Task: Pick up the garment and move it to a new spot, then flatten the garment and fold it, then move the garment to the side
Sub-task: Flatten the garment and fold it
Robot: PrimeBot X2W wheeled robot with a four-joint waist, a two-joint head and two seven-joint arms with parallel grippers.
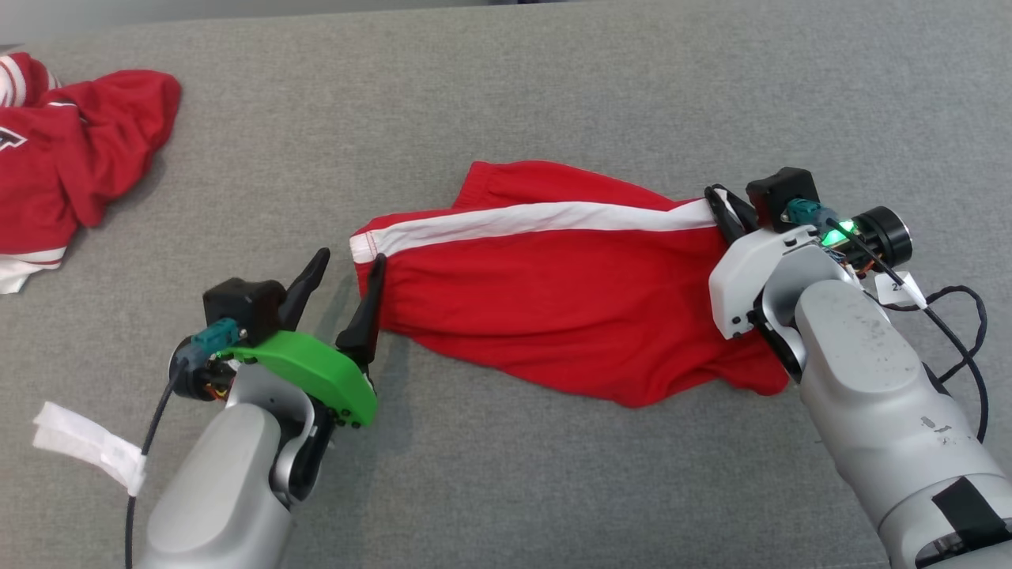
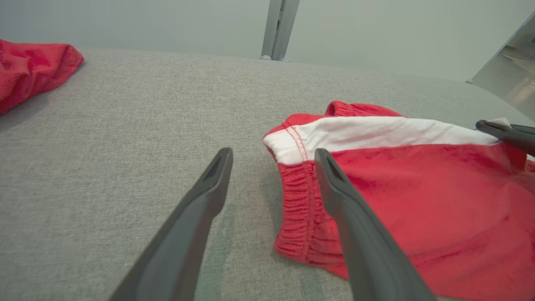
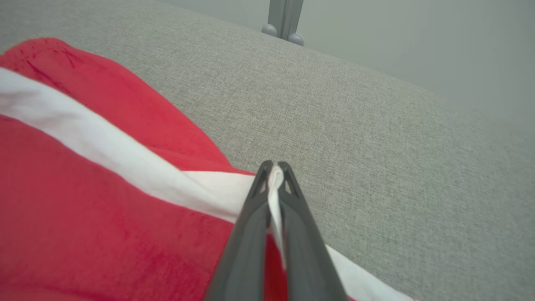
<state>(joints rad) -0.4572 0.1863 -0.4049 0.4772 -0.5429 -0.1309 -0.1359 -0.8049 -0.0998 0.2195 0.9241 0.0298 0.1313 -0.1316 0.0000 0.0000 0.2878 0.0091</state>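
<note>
red shorts (image 1: 553, 308) lie mid-frame on the grey desk (image 1: 506, 95). right claw (image 1: 721, 207) is clenched on their white stripe (image 1: 553, 217) at the right end; left claw (image 1: 351, 259) gapes wide at their left edge.

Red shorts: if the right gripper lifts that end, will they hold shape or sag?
Likely floppy: the shorts lie in soft wrinkles, so they should sag below the right gripper. Probably light, being thin cloth. The gathered edge may bunch.

Garment (image 1: 553, 308): soft fleecy cloth, matt. Work surface (image 1: 553, 87): coarse grey woven fabric. Left claw (image 1: 351, 258): matt dark plastic.
</note>
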